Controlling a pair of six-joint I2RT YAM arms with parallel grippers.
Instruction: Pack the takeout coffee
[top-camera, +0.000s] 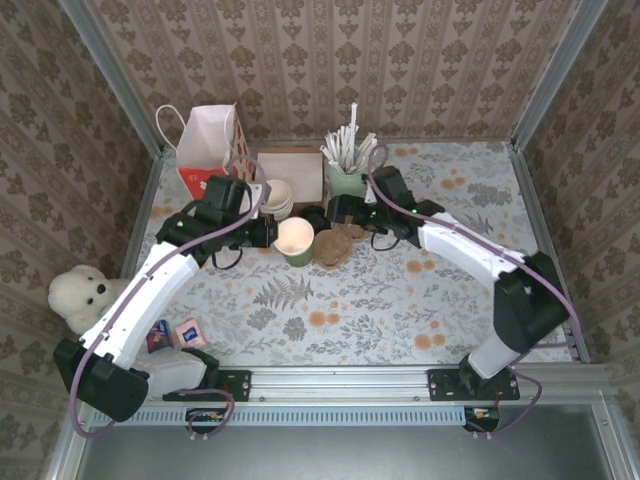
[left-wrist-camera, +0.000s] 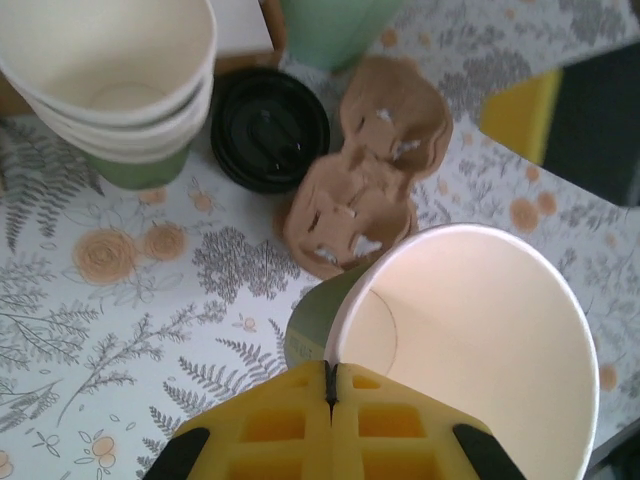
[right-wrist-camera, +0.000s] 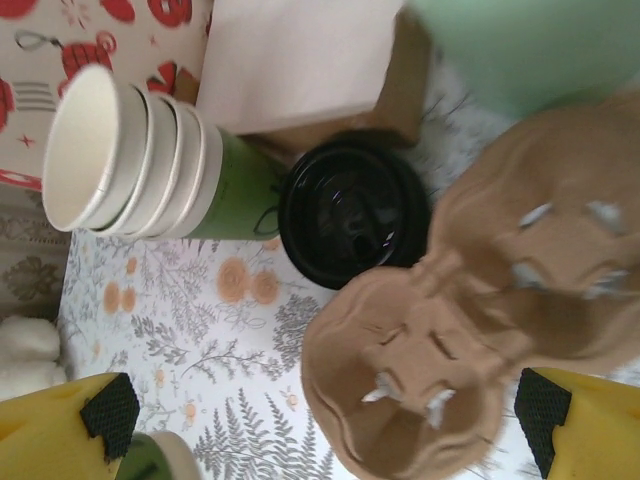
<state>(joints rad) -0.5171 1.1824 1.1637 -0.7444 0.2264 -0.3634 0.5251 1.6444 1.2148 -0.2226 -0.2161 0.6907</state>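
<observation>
A dark green paper cup (top-camera: 295, 238) with a cream inside (left-wrist-camera: 480, 340) is held above the table with no lid on it. My left gripper (left-wrist-camera: 330, 375) is shut on its near rim, and it sits just left of the cup (top-camera: 268, 232). A round black lid (left-wrist-camera: 270, 128) lies flat, apart from the cup, beside the brown pulp cup carrier (left-wrist-camera: 360, 180). My right gripper (right-wrist-camera: 325, 420) is open and hovers over the carrier (right-wrist-camera: 450, 350), with the lid (right-wrist-camera: 352, 210) just beyond. From above, that gripper (top-camera: 350, 213) is right of the lid (top-camera: 315, 217) and behind the carrier (top-camera: 338, 245).
A stack of lidless green cups (top-camera: 278, 198) stands behind the held cup. A mint cup with wrapped straws (top-camera: 347, 180), a napkin box (top-camera: 295, 170) and a paper bag (top-camera: 208, 140) line the back. A teddy bear (top-camera: 80, 295) and small packets (top-camera: 175, 335) lie near left.
</observation>
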